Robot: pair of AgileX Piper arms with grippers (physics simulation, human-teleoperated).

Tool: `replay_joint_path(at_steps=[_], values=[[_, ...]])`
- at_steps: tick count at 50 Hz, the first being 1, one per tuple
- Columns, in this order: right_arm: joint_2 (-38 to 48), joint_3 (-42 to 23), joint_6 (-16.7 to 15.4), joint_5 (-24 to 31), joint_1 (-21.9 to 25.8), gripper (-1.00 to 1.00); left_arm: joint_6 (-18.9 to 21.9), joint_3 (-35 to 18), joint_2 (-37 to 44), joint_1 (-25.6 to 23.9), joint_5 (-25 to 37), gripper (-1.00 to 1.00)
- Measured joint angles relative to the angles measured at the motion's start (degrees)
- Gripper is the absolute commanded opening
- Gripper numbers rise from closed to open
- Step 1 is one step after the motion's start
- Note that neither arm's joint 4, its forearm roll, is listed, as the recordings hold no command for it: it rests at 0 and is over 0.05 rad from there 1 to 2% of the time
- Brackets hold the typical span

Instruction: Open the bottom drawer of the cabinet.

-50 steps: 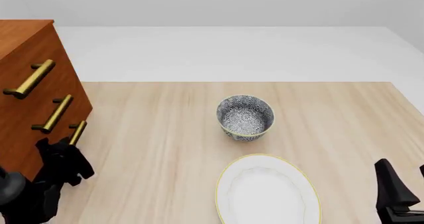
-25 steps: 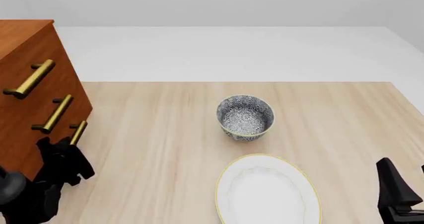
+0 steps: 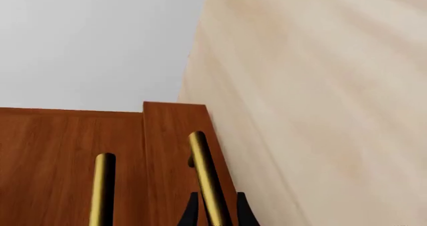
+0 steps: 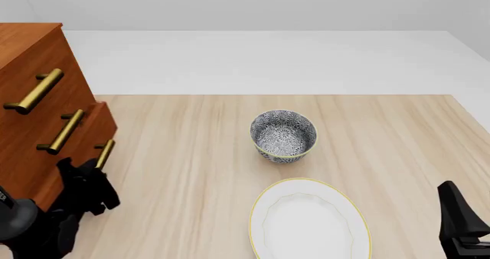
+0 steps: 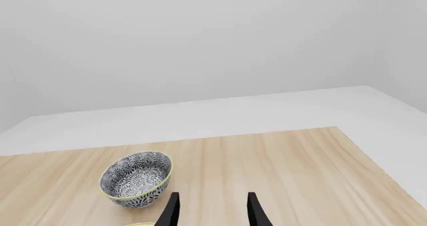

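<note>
Pale wood table [image 4: 199,155] under grey walls, with the cabinet [image 4: 31,98] at its left edge. Its bottom drawer [image 4: 103,124] now juts a little past the fronts above, where half a second ago it sat flush, so the pull is under way. The left wrist view shows the left gripper [image 3: 213,217] closed around the handle [image 3: 205,176]; the front view too shows it there. The right gripper [image 5: 210,208] hangs open and idle off to the right of the bowl [image 4: 283,135] and plate [image 4: 309,221].
</note>
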Motion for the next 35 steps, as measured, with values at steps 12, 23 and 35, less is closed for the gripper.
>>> replay_joint_path(at_steps=[12, 23, 35], values=[[0.0, -0.2, 0.1, 0.0, -0.1, 1.0, -0.9, 0.6, -0.8, -2.7, 0.6, -1.0], [0.2, -0.3, 0.2, -0.1, -0.1, 1.0, -1.6, 1.0, -1.5, -4.5, 1.1, -1.0], [0.6, -0.5, 0.3, -0.3, -0.1, 1.0, -2.3, 1.6, -2.0, -6.9, 1.3, -1.0]])
